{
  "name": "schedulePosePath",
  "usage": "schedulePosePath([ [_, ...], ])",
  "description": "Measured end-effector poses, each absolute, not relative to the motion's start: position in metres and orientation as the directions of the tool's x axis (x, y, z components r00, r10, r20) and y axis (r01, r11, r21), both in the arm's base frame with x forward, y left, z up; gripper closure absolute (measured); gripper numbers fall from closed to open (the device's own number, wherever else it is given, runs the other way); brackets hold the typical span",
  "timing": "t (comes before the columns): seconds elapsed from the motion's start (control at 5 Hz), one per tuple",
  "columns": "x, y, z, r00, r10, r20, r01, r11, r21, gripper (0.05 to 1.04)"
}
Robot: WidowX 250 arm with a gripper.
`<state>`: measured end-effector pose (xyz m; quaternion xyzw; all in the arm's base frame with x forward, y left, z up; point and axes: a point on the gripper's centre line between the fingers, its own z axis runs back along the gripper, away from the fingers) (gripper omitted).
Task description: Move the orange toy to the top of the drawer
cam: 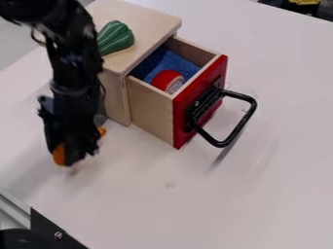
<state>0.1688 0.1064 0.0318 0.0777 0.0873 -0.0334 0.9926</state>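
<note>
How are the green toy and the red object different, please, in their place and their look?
The green toy lies on top of the wooden box, while the red object is inside the open drawer. The green toy is ribbed with pale stripes; the red object looks rounded, with a whitish patch.
</note>
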Motion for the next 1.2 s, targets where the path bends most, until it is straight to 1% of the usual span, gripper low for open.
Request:
schedulePosePath([
  [0.2,0.171,0.119,0.078,0.994,0.029,-0.103,-0.007,0.979,0.202,0.642],
  [0.4,0.177,0.146,0.128,0.991,0.131,-0.033,-0.122,0.970,0.211,0.642],
  [0.6,0.202,0.176,0.157,0.985,0.173,0.005,-0.170,0.959,0.227,0.642],
  [0.8,0.232,0.198,0.166,0.983,0.182,0.030,-0.184,0.954,0.238,0.642],
  [1.0,0.260,0.214,0.159,0.986,0.165,0.028,-0.167,0.957,0.238,0.642],
  [1.2,0.281,0.220,0.136,0.991,0.132,0.000,-0.130,0.972,0.196,0.642],
])
